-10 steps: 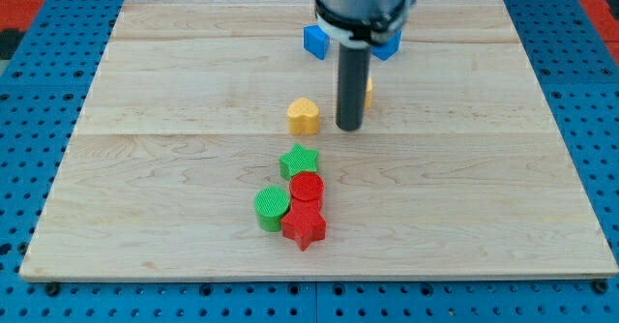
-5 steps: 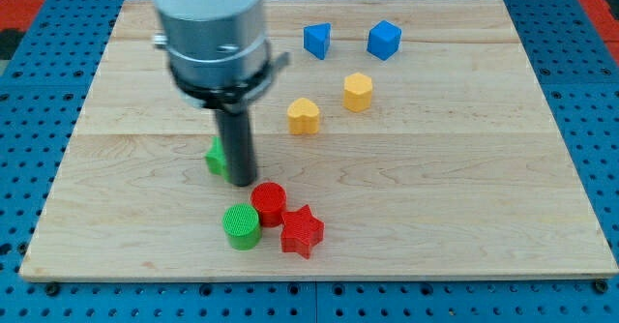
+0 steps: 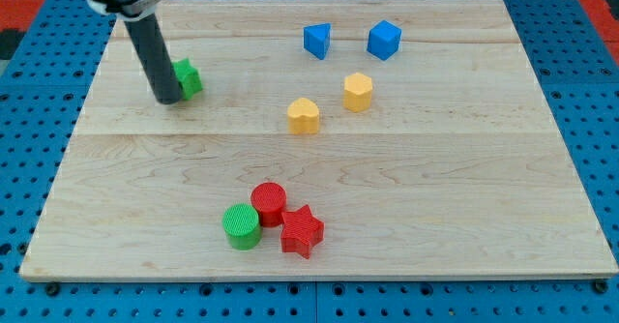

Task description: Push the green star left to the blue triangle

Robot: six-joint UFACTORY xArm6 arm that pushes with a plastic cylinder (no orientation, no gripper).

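Though the dark rod hides its left side, the green star (image 3: 188, 77) sits touching my tip (image 3: 167, 100), upper left on the wooden desk (image 3: 464, 188), well left of the blue triangle (image 3: 317, 40); no gripper exists.

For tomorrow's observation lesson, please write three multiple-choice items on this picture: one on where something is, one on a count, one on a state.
1. Where is the green star?
A. upper left of the board
B. lower right of the board
C. between the two yellow blocks

2. How many red blocks are on the board?
A. one
B. two
C. four

3. How does my tip stand to the green star?
A. far off, at the opposite edge of the board
B. resting on top of it
C. right beside it, on its left

Answers:
1 A, it sits near the board's upper left.
2 B, a red cylinder and a red star.
3 C, the rod's end is against the star's left side; actual contact cannot be told.
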